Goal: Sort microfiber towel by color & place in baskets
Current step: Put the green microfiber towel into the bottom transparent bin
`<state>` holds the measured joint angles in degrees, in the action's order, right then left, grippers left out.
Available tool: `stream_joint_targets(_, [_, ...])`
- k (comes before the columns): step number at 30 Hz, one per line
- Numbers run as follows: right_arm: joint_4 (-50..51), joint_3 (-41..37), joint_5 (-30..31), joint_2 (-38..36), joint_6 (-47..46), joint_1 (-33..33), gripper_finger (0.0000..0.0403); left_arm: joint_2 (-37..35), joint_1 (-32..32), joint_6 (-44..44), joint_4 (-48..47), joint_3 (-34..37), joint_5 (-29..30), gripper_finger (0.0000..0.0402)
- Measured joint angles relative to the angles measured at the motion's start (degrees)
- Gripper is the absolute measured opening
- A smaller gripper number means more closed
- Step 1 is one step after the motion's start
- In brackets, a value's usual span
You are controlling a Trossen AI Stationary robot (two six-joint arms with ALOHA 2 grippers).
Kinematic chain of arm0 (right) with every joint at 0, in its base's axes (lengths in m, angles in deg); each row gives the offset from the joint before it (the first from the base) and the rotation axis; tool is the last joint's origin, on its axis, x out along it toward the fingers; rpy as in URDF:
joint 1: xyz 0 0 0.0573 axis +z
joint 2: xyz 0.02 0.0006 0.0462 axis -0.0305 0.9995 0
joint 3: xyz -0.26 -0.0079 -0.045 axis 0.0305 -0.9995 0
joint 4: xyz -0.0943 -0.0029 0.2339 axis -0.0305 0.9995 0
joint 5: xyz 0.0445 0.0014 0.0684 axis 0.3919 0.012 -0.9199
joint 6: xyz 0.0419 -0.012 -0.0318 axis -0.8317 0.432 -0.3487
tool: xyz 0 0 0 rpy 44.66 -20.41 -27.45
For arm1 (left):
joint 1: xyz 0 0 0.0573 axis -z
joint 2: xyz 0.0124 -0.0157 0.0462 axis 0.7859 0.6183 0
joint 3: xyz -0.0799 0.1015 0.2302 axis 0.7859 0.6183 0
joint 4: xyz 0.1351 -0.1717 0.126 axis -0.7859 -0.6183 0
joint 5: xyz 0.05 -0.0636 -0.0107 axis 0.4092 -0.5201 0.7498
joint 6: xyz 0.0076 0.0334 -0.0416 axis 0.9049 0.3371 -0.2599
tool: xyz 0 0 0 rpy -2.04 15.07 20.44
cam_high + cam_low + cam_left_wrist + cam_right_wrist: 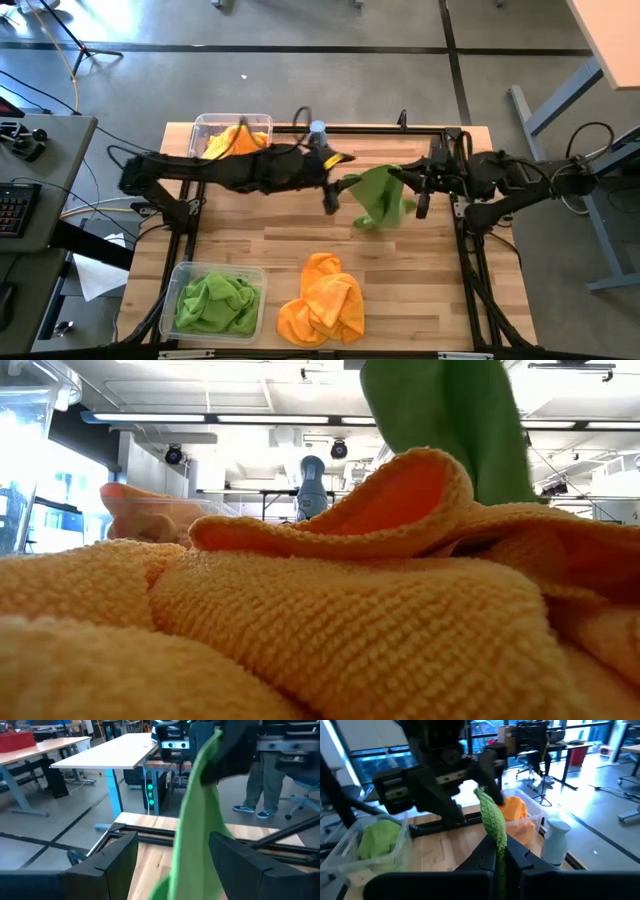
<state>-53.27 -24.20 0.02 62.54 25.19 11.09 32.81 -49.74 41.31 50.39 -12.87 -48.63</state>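
Observation:
A lime green towel (380, 196) hangs above the middle of the table, between my two grippers. My right gripper (406, 184) comes from the table's right and is shut on it. My left gripper (334, 194) comes from the left and is open. Its two fingers stand on either side of the hanging towel (192, 835); I cannot tell whether they touch it. Orange towels (322, 298) lie heaped on the table's near side. A clear basket (200, 128) at the far left holds an orange towel (236, 140). A clear basket (184, 272) at the near left holds green towels (216, 304). My right gripper (499, 854) pinches the green towel between its two shut fingers at an upper bunched part (495, 827), coming about level from the table's right. The towel hangs below the fingers, clear of the table (445, 420). One end sticks out toward my left gripper (481, 795).
A small pale blue bottle (318, 130) stands at the far edge behind the left gripper. A black frame rail (400, 128) runs along the table's far and right sides. Bare wood (420, 290) lies at the near right.

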Motion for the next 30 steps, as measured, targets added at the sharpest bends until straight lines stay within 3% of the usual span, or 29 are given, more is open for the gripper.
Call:
stream_joint_targets(6, [-1.0, 0.0, -6.4, 0.9, 2.5, -3.2, 0.0, 9.4, -1.5, 0.0, -0.2, -10.0, -3.8, 0.0231])
stream_joint_targets(11, [-5.8, 0.0, -6.7, 0.9, 5.9, -3.6, 0.0, 16.4, -1.5, -0.1, -0.2, -16.4, -6.4, 0.0231])
stream_joint_targets(21, [-11.8, 0.0, -5.7, 0.6, 8.8, -3.6, 0.0, 21.5, -0.9, -7.1, -0.5, -18.7, -7.2, 0.0225])
stream_joint_targets(25, [-11.7, 0.0, -5.6, 0.1, 8.5, -3.6, 0.0, 21.5, -0.6, -9.2, -3.9, -18.7, -6.6, 0.0174])
stream_joint_targets(30, [-11.1, -0.1, -3.2, -0.8, 6.7, -3.6, 0.0, 20.9, -0.5, -9.7, -7.2, -18.8, -6.2, 0.005])
